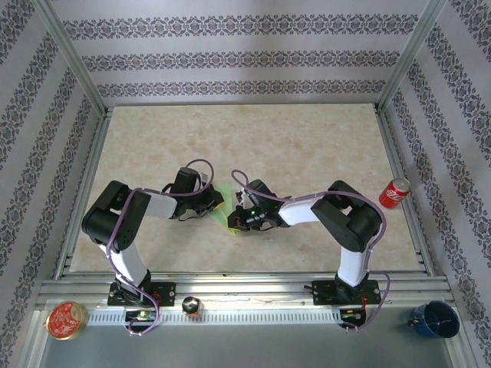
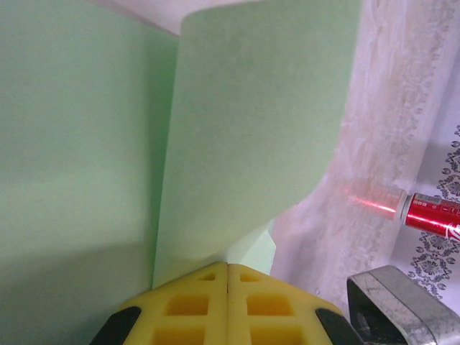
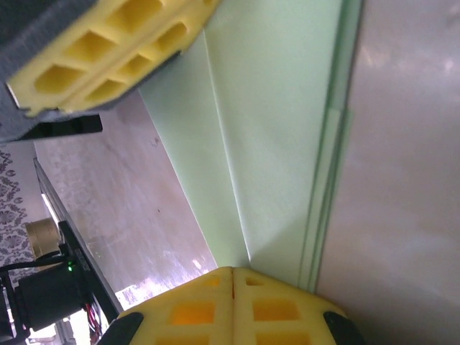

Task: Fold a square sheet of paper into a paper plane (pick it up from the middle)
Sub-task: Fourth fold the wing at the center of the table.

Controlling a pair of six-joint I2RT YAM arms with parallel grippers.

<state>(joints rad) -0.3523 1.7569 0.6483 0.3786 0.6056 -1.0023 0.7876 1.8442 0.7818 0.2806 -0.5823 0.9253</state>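
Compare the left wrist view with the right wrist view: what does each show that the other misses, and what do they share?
Left wrist view: the thin pale-green square sheet of paper curls up in a loose roll from the shut left gripper, with a red drink can at the right. Right wrist view: straight creases and a layered folded edge on the sheet, the right gripper shut on it, the left gripper's yellow fingers opposite. Shared: green paper pinched in yellow fingers over the beige marbled table.
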